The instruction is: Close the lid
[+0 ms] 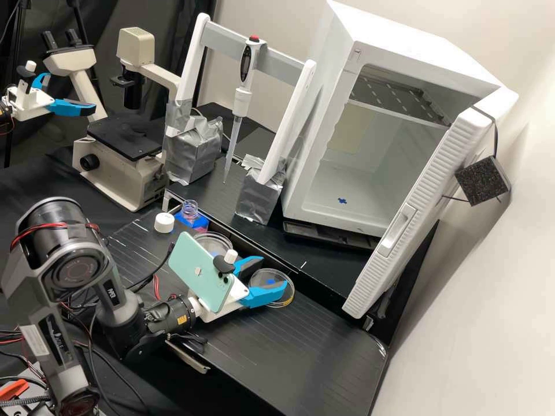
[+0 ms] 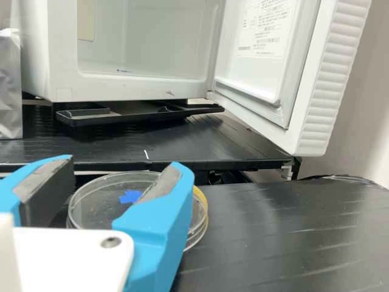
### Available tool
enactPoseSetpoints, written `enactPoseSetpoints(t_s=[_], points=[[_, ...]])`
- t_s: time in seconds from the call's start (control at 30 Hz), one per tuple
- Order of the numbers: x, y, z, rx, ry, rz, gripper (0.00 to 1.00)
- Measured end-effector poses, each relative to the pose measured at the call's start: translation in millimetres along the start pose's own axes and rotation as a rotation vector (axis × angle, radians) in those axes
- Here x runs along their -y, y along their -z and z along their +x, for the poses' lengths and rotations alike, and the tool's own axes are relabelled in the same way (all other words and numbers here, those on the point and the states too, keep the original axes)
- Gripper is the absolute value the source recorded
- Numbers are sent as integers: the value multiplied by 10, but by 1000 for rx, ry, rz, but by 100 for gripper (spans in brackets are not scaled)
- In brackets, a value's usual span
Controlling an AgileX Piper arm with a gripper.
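1. Beyond the fingers (image 1: pixel 266 293), on a raised surface, a white incubator (image 1: pixel 404 46) is seen with its door (image 1: pixel 439 185) swung open.
2. Beneath the fingers, the black worktop (image 1: pixel 312 346) is stretched, carrying the dishes.
3. The fingers are held spread, and nothing is seen pinched by them.
4. Just ahead of the gap, and below, a clear round dish (image 2: pixel 100 207) is placed; its rim is overlapped by one fingertip in the wrist view. No long axis is offered, so a grip across the rim seems called for, with a slight lowering. Whether lid or base is being faced cannot be told.
5. To the fingers' left and farther back, a second clear dish (image 1: pixel 217 245) is set, perhaps the matching half.
6. Past that dish, an uncapped bottle (image 1: pixel 191 215) is stood, its white cap (image 1: pixel 164 222) laid beside it.
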Motion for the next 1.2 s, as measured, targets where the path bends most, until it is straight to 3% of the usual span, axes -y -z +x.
enactPoseSetpoints(t_s=[0.43,0.77,1.2], points=[[-79,-31,-49,7,4,-29,100],[-239,-14,-112,-22,-63,11,100],[-267,-58,-147,-45,-20,58,100]])
